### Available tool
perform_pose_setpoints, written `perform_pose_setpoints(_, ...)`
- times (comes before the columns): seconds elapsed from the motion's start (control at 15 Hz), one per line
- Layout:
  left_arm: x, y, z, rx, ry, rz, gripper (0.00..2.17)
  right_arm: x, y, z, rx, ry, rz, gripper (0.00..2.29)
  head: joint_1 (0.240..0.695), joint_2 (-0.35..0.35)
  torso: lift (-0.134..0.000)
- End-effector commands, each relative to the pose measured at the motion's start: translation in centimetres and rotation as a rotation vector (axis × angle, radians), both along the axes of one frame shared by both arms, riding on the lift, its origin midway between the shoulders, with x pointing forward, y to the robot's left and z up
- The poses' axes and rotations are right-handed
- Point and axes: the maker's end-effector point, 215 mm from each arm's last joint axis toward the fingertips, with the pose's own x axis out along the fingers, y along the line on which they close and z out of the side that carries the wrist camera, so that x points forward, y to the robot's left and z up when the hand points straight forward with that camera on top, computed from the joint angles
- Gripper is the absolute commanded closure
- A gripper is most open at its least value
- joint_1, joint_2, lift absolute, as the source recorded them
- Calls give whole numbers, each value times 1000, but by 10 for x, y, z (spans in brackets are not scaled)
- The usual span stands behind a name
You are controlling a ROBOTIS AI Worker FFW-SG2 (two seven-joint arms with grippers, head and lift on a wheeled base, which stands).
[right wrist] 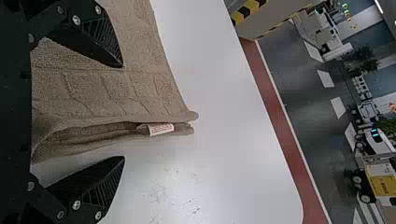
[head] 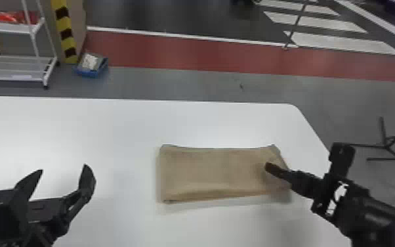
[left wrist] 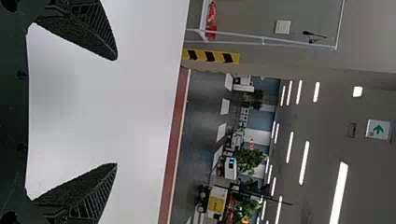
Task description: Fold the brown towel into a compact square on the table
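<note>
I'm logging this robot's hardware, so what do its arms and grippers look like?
The right arm is black with a rounded casing. The left gripper and right gripper are black too, each with two fingers tapering to points and ribbed along their sides; silvery screws dot the right one.

1. Table (head: 124, 128): white, rounded corner, below the left claw (head: 64, 168).
2. Rack (head: 10, 29): white frame, two shelves in the head view, beyond the claw; red articles (head: 13, 17) on the upper one.
3. Striped post (head: 65, 33): yellow and black, beyond the claw.
4. Bin (head: 90, 73): blue, pale contents, on the floor beyond the claw.
5. Floor (head: 190, 83): grey; red band (head: 206, 54), then dark paving with white stripes, farther from the claw.
6. Stand legs (head: 393, 146): black, well to the claw's right.
7. Wall (left wrist: 299, 60): grey, past the claw; ceiling lights (left wrist: 304, 163), lit, bar-shaped; sign (left wrist: 378, 129), green arrow; plants (left wrist: 250, 158).
</note>
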Motion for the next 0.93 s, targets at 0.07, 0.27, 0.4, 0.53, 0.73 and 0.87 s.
perform_pose_setpoints(0.07, 0, 0, -2, 2, 5, -1, 63, -3, -1, -7, -22, 45, 2, 454, 695, -231, -120)
perform_pose_setpoints(0.27, 2, -2, -3, 3, 12, -10, 63, -6, -3, -8, -18, 56, 4, 1065, 695, -234, -120)
perform_pose_setpoints(0.4, 3, -4, -2, 3, 12, -14, 66, -9, -4, -7, -12, 70, 5, 1396, 695, -236, -120)
perform_pose_setpoints(0.53, 2, -4, -5, 3, 21, -16, 66, -11, -1, 0, 18, 62, 9, 1484, 695, -239, -120)
perform_pose_setpoints(0.73, 4, -5, -5, 4, 23, -20, 70, -9, 11, 43, 61, -24, 29, 1484, 695, -237, -120)
perform_pose_setpoints(0.87, 4, -6, -6, 4, 28, -20, 70, -10, 33, 73, 95, -80, 65, 1484, 695, -233, -120)
